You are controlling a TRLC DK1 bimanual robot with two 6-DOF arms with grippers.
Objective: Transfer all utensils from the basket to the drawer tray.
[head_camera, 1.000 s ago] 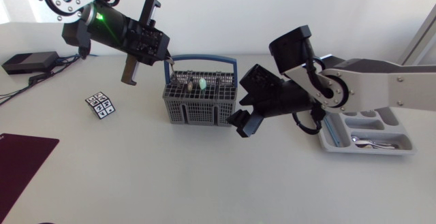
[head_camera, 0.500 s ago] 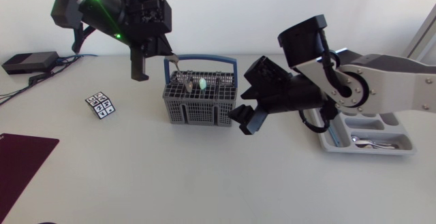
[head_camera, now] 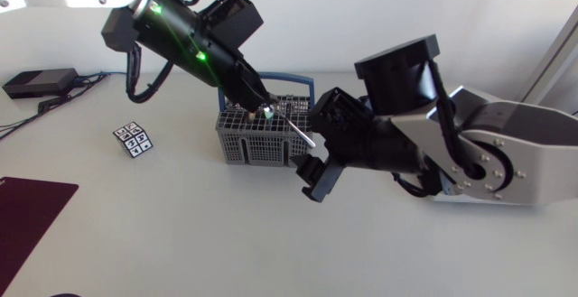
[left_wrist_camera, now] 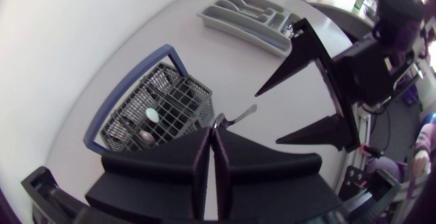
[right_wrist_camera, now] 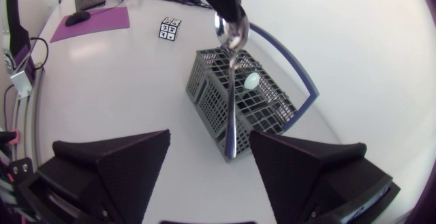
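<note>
Head view: left gripper (head_camera: 260, 104) is pinching spoon (head_camera: 295, 129) above basket (head_camera: 242, 145); right gripper (head_camera: 314, 149) is holding fingers wide around its handle, not touching

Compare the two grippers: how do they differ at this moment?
The left gripper is shut on the spoon; the right gripper is open, fingers wide apart. The left gripper hangs over the basket; the right gripper sits beside it, fingers flanking the spoon's free end without touching. Both have black wedge fingers.

One basket (head_camera: 257, 143), one tray (left_wrist_camera: 240, 30), one spoon (right_wrist_camera: 229, 33) (rest uncountable).
</note>
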